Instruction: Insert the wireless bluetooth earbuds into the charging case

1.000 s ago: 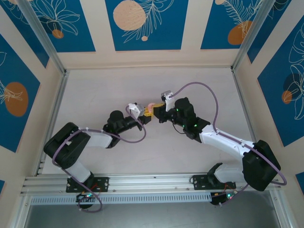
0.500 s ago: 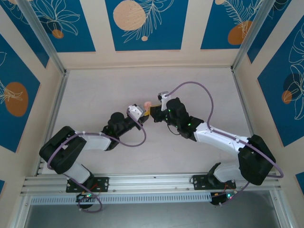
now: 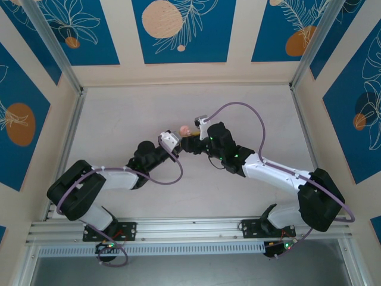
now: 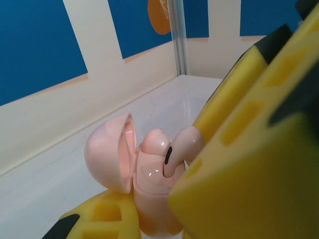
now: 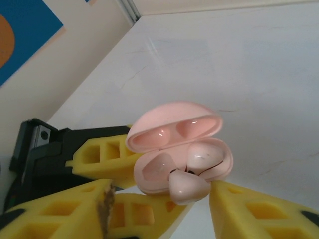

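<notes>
The charging case is pink, its lid swung open, and my left gripper is shut on its lower body. One pink earbud sits in the case's right socket. The other earbud stands stem-down at the left socket, its head sticking out over the case's front rim. My right gripper is open, its yellow fingers either side of that protruding earbud. In the top view both grippers meet at the case mid-table: left gripper, right gripper.
The white table spreads around the two arms, walled by blue-and-cream panels and aluminium posts. The right arm's purple cable loops above its forearm.
My right gripper's jaws have opened off the earbud, leaving it at the case. Both grippers shifted slightly left and away with the case a second ago and are still moving.
</notes>
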### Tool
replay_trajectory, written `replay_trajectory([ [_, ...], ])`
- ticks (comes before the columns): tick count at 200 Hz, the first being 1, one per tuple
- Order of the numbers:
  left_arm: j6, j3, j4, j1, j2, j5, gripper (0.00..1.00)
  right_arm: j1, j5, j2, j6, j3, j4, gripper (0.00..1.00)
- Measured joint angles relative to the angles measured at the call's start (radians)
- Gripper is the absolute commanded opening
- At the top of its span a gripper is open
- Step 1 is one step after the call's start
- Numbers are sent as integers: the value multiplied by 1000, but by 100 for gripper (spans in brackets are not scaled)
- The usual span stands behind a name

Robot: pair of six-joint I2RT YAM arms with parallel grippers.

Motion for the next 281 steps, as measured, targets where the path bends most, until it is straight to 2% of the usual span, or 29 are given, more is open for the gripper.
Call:
replay_trajectory([
  [39, -3, 0, 39, -10, -16, 17, 10, -25, -84, -96, -37, -8, -18, 67],
  [72, -3, 0, 43, -10, -16, 34, 10, -88, -184, -170, -48, -13, -26, 66],
  [121, -11, 0, 42, -10, -16, 68, 10, -211, -337, -235, -10, -23, -101, 49],
  [147, -12, 0, 39, -10, -17, 86, 10, -293, -429, -215, 55, -11, -183, 44],
  [180, -19, 0, 27, -10, -21, 98, 10, -369, -572, -144, 160, -3, -204, 37],
  [225, -20, 2, 16, -10, -33, 105, 10, -372, -713, -91, 243, -3, -156, 34],
  [281, -27, 4, 12, -10, -34, 108, 10, -364, -779, -30, 293, -1, -77, 30],
])
